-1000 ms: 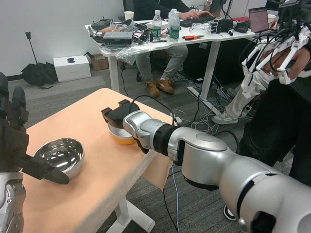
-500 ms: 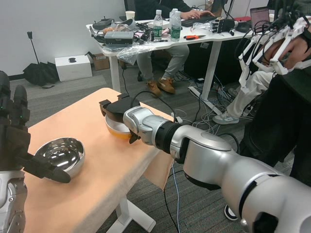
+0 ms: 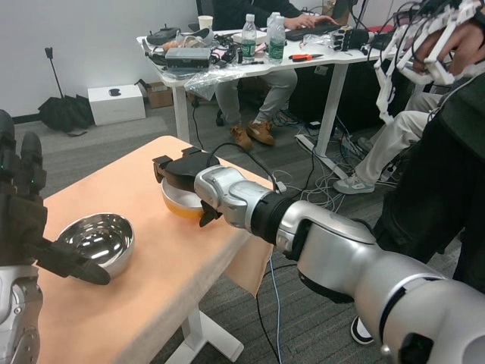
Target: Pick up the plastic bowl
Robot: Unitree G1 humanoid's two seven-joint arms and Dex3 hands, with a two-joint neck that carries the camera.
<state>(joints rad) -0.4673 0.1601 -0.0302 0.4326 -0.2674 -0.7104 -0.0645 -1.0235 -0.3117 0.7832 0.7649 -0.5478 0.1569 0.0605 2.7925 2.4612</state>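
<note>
Presently logged: right robot hand [image 3: 182,170] gripped the plastic bowl [image 3: 182,203] on the desk [image 3: 151,280]; left robot hand [image 3: 30,227] spread, holding nothing.

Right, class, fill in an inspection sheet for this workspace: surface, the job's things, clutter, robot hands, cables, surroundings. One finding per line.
Surface: table covered in peach-coloured cloth.
Job's things: orange plastic bowl near the table's far edge, under the right robot hand.
Clutter: steel bowl upright, at the near left.
Robot hands: right robot hand closed over the plastic bowl's rim; left robot hand beside the steel bowl, fingers apart, holding nothing.
Cables: black cable arching over the right wrist; more tangled on the floor.
Surroundings: white desk with bottles behind, a person seated there; another person at right.
</note>
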